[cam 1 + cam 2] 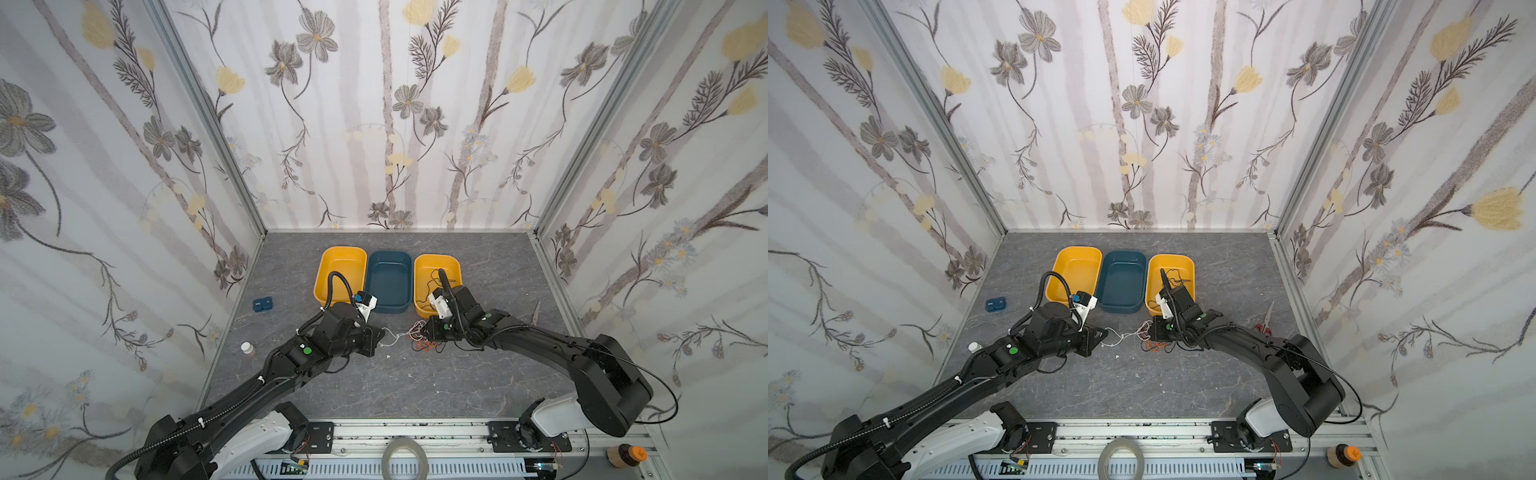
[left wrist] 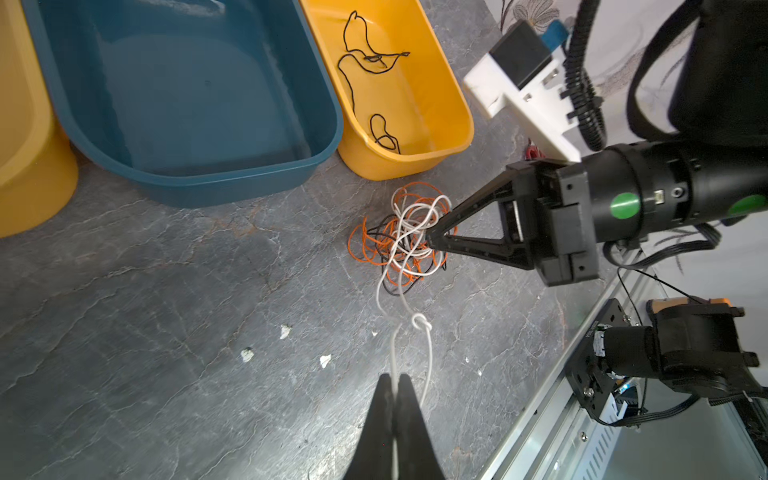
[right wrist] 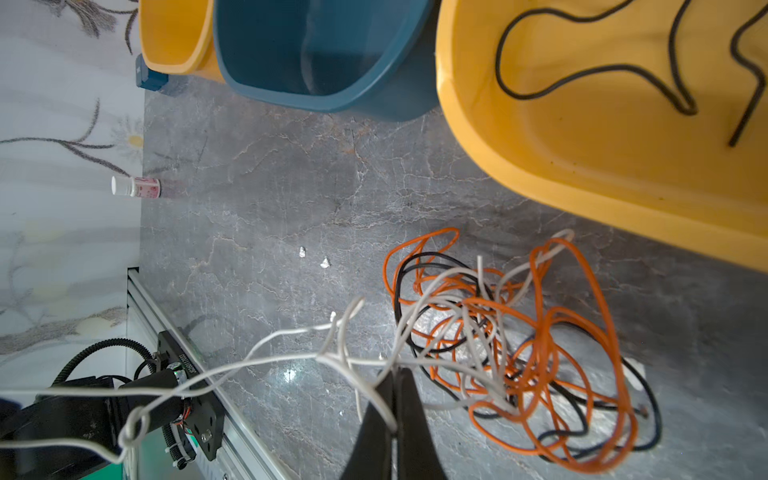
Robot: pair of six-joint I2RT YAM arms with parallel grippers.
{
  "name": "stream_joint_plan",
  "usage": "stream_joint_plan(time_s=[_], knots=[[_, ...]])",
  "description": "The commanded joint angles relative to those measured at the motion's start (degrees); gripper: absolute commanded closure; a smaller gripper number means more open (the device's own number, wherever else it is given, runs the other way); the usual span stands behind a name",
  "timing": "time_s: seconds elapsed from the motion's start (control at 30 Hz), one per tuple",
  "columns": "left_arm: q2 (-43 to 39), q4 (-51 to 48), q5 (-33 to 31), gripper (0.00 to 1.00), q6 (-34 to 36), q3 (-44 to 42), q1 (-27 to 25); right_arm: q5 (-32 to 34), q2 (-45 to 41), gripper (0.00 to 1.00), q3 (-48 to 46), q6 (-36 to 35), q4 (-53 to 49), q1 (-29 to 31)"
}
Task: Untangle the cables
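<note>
The cables are a tangle (image 1: 423, 341) (image 1: 1154, 340) of thin orange, white and black wires on the grey table, in front of the right yellow tray (image 1: 456, 266). My right gripper (image 2: 430, 241) (image 3: 395, 372) is shut on a white cable at the tangle's (image 3: 519, 345) edge. My left gripper (image 2: 395, 378) (image 1: 381, 332) is shut on the white cable (image 2: 392, 353), which runs slack from the tangle (image 2: 405, 237) and has a small knot (image 2: 422, 322) partway. A loose black cable (image 2: 365, 54) (image 3: 582, 79) lies inside the right yellow tray.
A blue tray (image 1: 388, 286) stands between the left yellow tray (image 1: 330, 270) and the right one. A small blue box (image 1: 262, 304) and a bottle (image 1: 248, 348) sit by the left wall, scissors (image 1: 1265, 322) at the right. A tape roll (image 1: 405, 457) lies on the front rail.
</note>
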Motion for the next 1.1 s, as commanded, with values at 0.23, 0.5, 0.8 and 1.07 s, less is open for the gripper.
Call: stream_joint_plan(time_s=[0.23, 0.5, 0.8, 1.07], knots=[[-4.26, -4.06, -5.07, 1.00, 1.19, -0.47, 1.30, 3.24, -3.86, 0.95, -0.95, -2.96, -4.41, -3.03], [-9.41, -6.42, -10.09, 1.00, 0.01, -0.61, 2.39, 4.85, -6.94, 0.95, 0.31, -4.72, -7.85, -3.05], [-15.13, -7.01, -14.78, 1.00, -2.17, -0.59, 4.23, 8.50, -7.72, 0.95, 0.65, -5.30, -11.72, -3.15], [-19.47, -10.46, -20.66, 1.00, -2.94, 1.06, 5.79, 13.96, -9.41, 0.94, 1.83, -5.61, -16.38, -3.08]])
